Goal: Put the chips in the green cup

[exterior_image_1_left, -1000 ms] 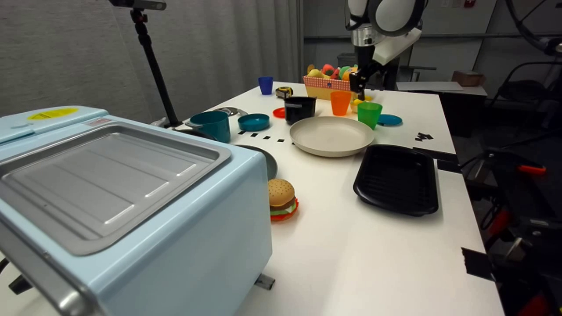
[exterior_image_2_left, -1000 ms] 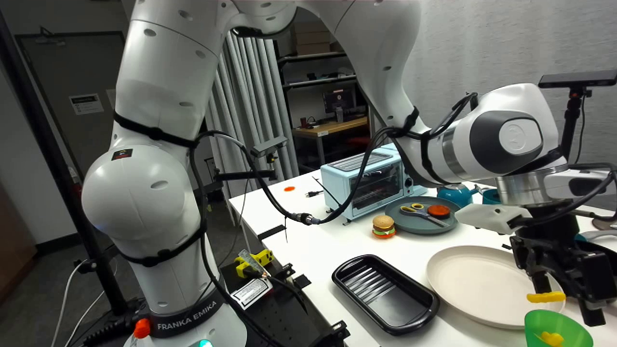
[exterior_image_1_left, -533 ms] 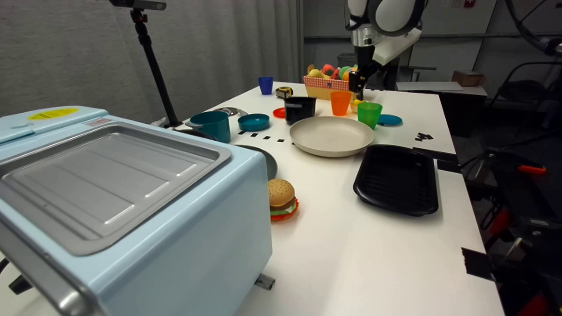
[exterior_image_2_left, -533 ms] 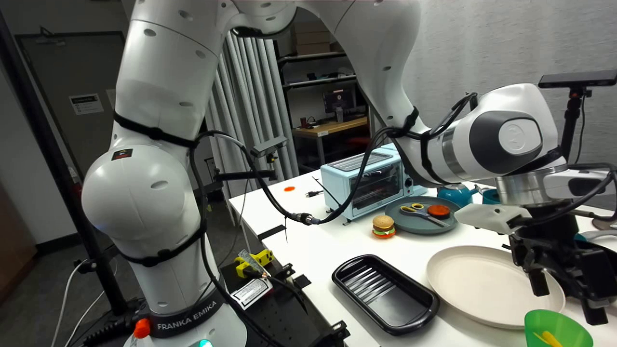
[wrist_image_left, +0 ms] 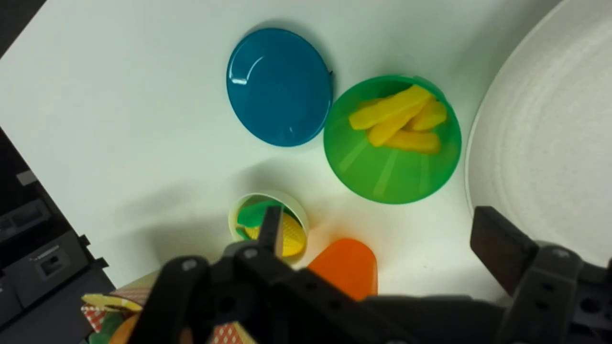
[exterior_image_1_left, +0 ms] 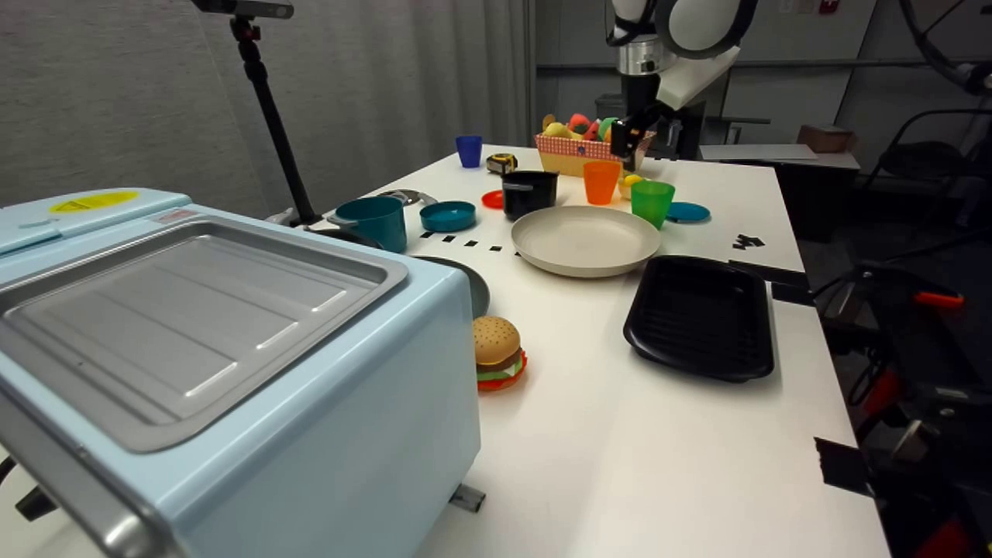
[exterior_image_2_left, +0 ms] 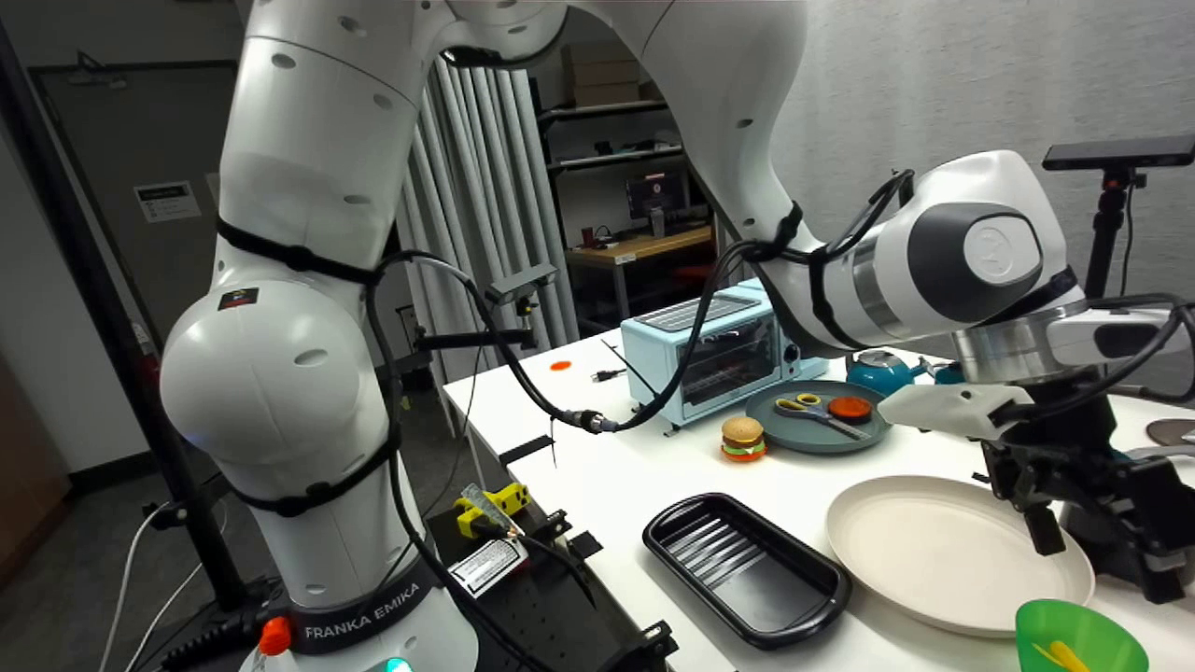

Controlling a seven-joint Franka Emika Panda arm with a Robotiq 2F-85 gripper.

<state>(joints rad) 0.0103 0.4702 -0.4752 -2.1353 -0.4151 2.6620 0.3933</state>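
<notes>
Several yellow chips (wrist_image_left: 397, 112) lie in a heap inside the lime-green cup (wrist_image_left: 392, 172). The cup stands upright on the white table beside the cream plate (wrist_image_left: 564, 143). In an exterior view the green cup (exterior_image_2_left: 1106, 635) is cut off by the lower edge, with some yellow chips (exterior_image_2_left: 1064, 655) seen through its mouth. The green cup (exterior_image_1_left: 652, 203) also shows in an exterior view, where its contents are hidden. My gripper (wrist_image_left: 377, 224) is open and empty, its fingers wide apart. In an exterior view my gripper (exterior_image_2_left: 1104, 563) hangs above the table behind the cup.
Near the green cup are a blue lid (wrist_image_left: 279, 86), an orange cup (wrist_image_left: 351, 267) and a small white cup (wrist_image_left: 234, 215) holding toy corn. A black tray (exterior_image_2_left: 747, 569), toy burger (exterior_image_2_left: 743, 437), toaster oven (exterior_image_2_left: 709, 345), black pot (exterior_image_1_left: 529, 194) and fruit basket (exterior_image_1_left: 577, 159) stand around.
One second ago a yellow chip was at my gripper's fingers above the green cup. It was released and is no longer at the fingers. My gripper has since risen a little, away from the cup.
</notes>
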